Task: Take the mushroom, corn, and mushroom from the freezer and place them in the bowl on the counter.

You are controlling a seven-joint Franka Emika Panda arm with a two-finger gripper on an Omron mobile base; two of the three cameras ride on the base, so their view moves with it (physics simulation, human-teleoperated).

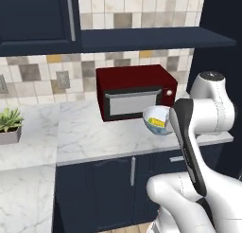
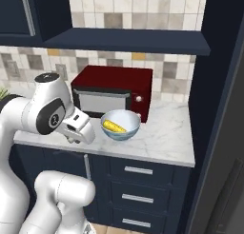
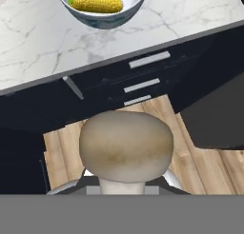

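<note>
The bench (image 2: 162, 133), a white-grey marbled worktop over dark navy cabinets, lies ahead of the end effector and slightly below it in the hand view. The drawers (image 3: 143, 83) with silver bar handles sit under the bench edge, just beyond the end effector, and the wooden floor (image 3: 190, 157) shows beneath it.

The dark red microwave (image 1: 134, 90) stands at the back of the bench, farther from the end effector than the bowl. A potted plant (image 1: 9, 123) sits well off to the left side.

The bowl (image 2: 120, 125), pale blue-grey outside and whitish inside, rests on the bench in front of the microwave, just beyond the end effector. The corn (image 3: 93, 1) lies inside the bowl, yellow with a greenish end.

The end effector (image 3: 125, 178) is clenched on a mushroom (image 3: 125, 145), whose tan cap fills the space directly ahead of the fingertips, stem toward the hand. The mushroom is held off the bench edge, short of the bowl, over the floor.
</note>
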